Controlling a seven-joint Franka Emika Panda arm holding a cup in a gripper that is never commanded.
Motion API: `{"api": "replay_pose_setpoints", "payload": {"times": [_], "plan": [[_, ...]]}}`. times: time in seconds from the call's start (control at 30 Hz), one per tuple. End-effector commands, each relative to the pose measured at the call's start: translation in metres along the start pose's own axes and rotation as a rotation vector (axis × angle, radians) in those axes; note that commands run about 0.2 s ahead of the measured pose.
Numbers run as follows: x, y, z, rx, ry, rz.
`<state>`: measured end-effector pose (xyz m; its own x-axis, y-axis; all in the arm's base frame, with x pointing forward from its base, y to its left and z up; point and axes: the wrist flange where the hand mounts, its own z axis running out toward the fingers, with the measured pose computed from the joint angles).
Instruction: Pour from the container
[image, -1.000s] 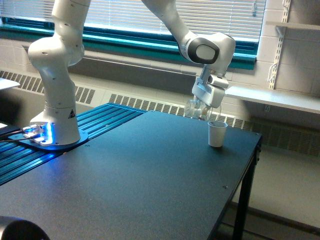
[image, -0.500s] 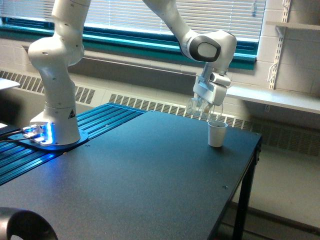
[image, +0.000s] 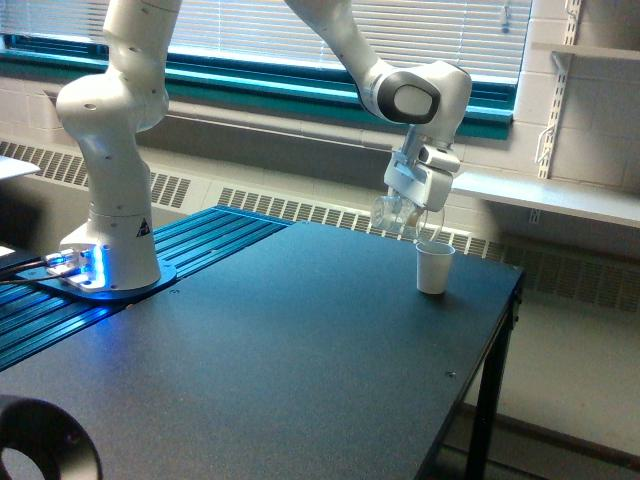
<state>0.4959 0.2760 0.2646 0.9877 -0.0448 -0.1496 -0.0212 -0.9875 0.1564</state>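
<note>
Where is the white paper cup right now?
In the exterior view, the white paper cup stands upright near the table's far right edge, just below the clear container held in the gripper.

container contents too blurred to tell.

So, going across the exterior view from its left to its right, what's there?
Robot base → clear cup in the tool → white cup → wall shelf.

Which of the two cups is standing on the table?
The white paper cup stands upright on the black table. The clear container is held tilted in the claw, just above it.
</note>
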Motion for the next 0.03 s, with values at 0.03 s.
{"api": "replay_pose_setpoints", "payload": {"times": [0.03], "plan": [[-0.0076, -0.0008, -0.0107, 0.008, 0.032, -0.035]]}}
